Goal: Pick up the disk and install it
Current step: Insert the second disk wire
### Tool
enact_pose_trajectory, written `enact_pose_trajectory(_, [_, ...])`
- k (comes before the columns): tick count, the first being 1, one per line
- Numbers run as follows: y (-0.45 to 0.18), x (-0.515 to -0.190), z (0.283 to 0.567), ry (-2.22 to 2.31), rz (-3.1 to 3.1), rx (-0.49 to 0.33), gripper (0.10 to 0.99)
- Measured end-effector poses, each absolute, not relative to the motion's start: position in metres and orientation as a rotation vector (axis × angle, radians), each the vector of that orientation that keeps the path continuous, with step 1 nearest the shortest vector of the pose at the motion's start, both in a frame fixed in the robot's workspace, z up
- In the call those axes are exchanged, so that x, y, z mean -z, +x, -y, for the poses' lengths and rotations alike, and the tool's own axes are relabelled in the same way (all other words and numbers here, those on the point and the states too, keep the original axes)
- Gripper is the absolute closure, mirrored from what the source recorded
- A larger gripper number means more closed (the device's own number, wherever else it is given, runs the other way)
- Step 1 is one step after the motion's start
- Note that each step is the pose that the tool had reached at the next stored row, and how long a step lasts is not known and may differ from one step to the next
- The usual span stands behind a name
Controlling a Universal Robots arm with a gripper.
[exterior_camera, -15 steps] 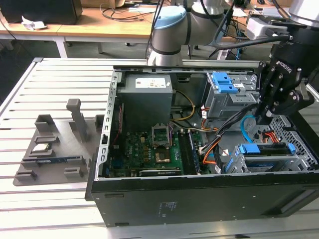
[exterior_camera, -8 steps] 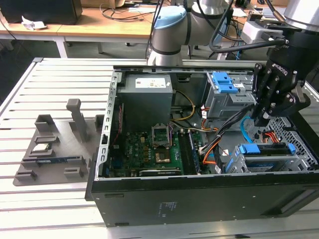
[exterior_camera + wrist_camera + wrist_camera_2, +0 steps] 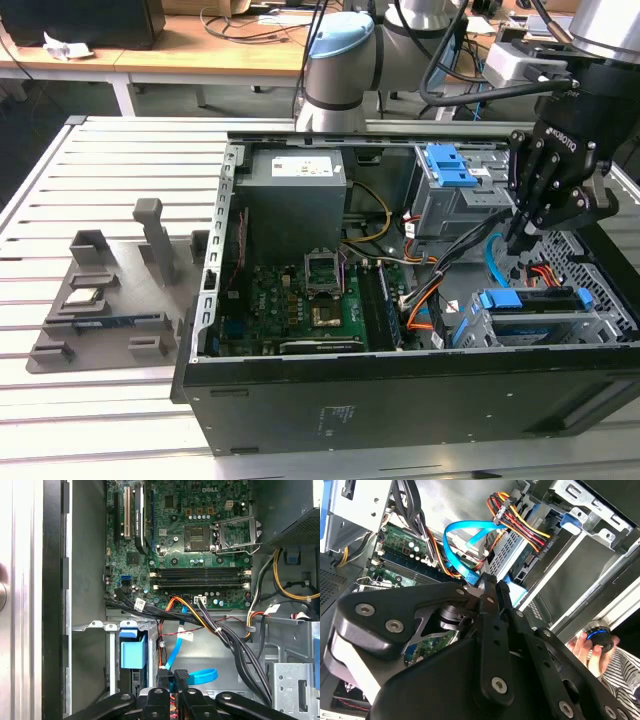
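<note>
Silver metal hard drive framed in bright blue plastic (image 3: 530,300) sits low at the exterior view's right, lying in the grey metal drive cage (image 3: 600,325) of the open black computer case (image 3: 300,410). It looks seated, though I cannot tell whether it is fully home. The black gripper (image 3: 522,238) hangs just above it.

In the second wrist view the fingers (image 3: 485,605) are drawn narrow with nothing between them, their tips close to a looping blue flat data cable (image 3: 465,535) and a bundle of red, yellow and black power wires (image 3: 520,525).

In the first wrist view the fingertips (image 3: 181,676) lie just beside that blue cable, with the green motherboard (image 3: 190,535) beyond.

The likely trouble is a snag: tips this close could hook the cable and drag its plug. A half-seated drive could also jam crooked if pressed.
</note>
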State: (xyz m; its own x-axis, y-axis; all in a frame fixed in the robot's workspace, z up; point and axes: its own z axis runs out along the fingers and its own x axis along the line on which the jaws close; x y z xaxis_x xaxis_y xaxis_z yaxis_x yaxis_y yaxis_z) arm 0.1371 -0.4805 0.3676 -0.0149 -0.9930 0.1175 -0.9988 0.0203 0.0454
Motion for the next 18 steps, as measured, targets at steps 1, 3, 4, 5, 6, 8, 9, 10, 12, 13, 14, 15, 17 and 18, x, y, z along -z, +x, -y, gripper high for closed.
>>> enact_pose_trajectory(1, [0.137,-0.368,0.484,2.119,2.157,-0.077,0.925])
enact_pose_trajectory(3, [0.138,-0.365,0.499,2.118,2.156,-0.079,0.925])
enact_pose_trajectory(4, [0.139,-0.364,0.502,2.118,2.156,-0.079,0.925])
enact_pose_trajectory(5, [0.144,-0.361,0.503,2.118,2.156,-0.079,0.925])
enact_pose_trajectory(6, [0.158,-0.350,0.505,2.118,2.156,-0.079,0.925])
enact_pose_trajectory(8, [0.159,-0.348,0.507,2.118,2.156,-0.079,0.925])
enact_pose_trajectory(9, [0.160,-0.347,0.509,2.118,2.156,-0.079,0.925])
enact_pose_trajectory(10, [0.160,-0.346,0.510,2.118,2.156,-0.079,0.925])
enact_pose_trajectory(12, [0.162,-0.346,0.511,2.118,2.156,-0.079,0.925])
enact_pose_trajectory(13, [0.162,-0.346,0.511,2.118,2.156,-0.079,0.925])
enact_pose_trajectory(14, [0.162,-0.345,0.512,2.118,2.156,-0.079,0.925])
enact_pose_trajectory(15, [0.162,-0.345,0.513,2.118,2.156,-0.079,0.925])
enact_pose_trajectory(17, [0.163,-0.345,0.513,2.118,2.156,-0.079,0.925])
enact_pose_trajectory(18, [0.163,-0.344,0.513,2.118,2.156,-0.079,0.925])
